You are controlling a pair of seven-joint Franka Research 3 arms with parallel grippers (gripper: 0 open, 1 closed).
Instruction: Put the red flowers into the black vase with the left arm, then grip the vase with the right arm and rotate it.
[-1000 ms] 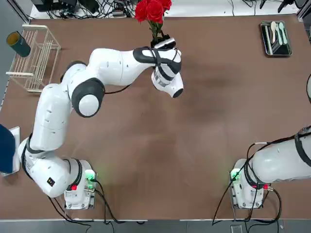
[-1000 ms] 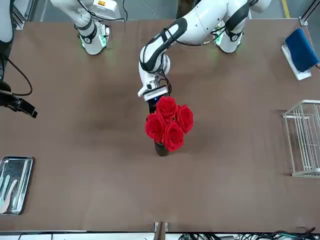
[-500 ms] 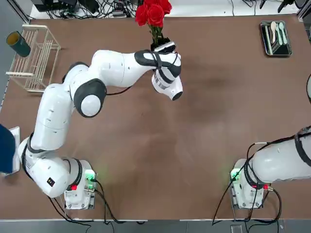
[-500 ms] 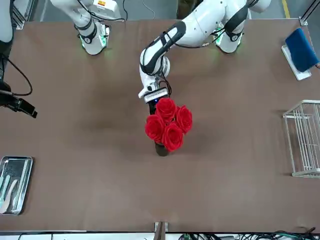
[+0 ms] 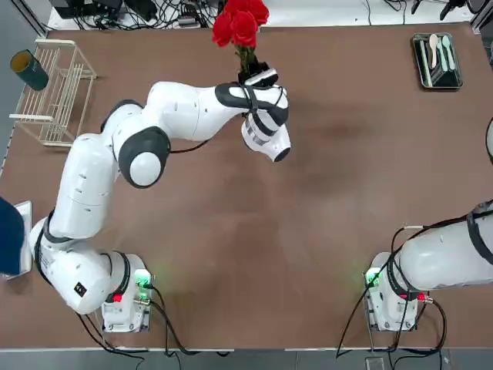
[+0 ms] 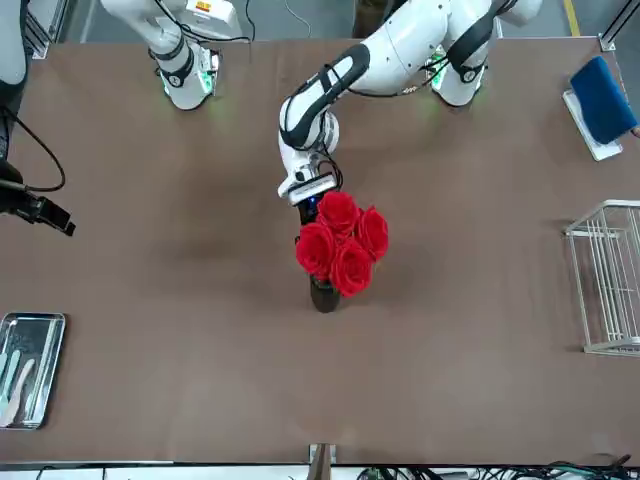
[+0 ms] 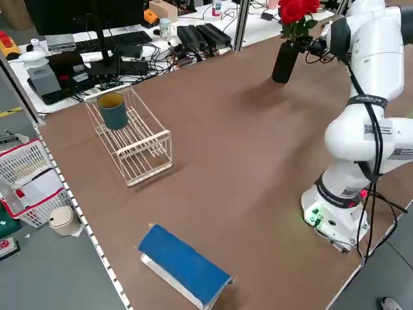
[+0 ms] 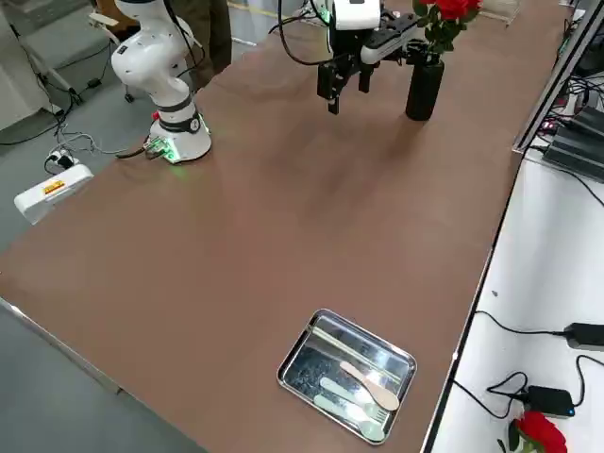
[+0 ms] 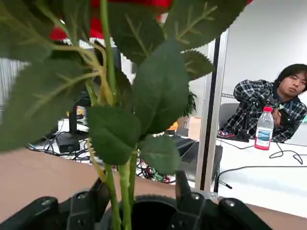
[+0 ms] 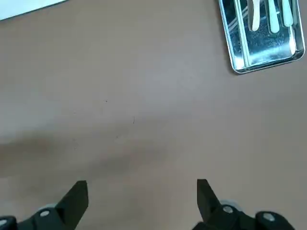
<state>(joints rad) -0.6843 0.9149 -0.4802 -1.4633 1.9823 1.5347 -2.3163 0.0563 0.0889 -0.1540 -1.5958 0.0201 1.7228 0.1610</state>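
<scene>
The red flowers [image 6: 342,245] stand upright in the black vase [image 6: 322,297] at the far middle of the table, also seen from the side [image 7: 298,10]. My left gripper [image 6: 312,200] is level with the vase mouth on the robot's side, reaching in horizontally. In the left wrist view its fingers [image 9: 184,191] stand apart, open, on either side of the green stems [image 9: 120,191] above the dark vase mouth [image 9: 148,213]. My right gripper [image 10: 142,191] hangs open over bare table near the robot's right edge, holding nothing.
A wire rack [image 5: 58,92] with a teal cup [image 5: 29,69] sits far left. A metal tray [image 5: 437,60] of cutlery lies far right. A blue pad [image 6: 603,100] rests on the robot's left edge. A person [image 9: 273,110] sits beyond the table.
The left wrist has shifted slightly and the blooms have swayed a little toward the robot's left. The right arm has not moved.
</scene>
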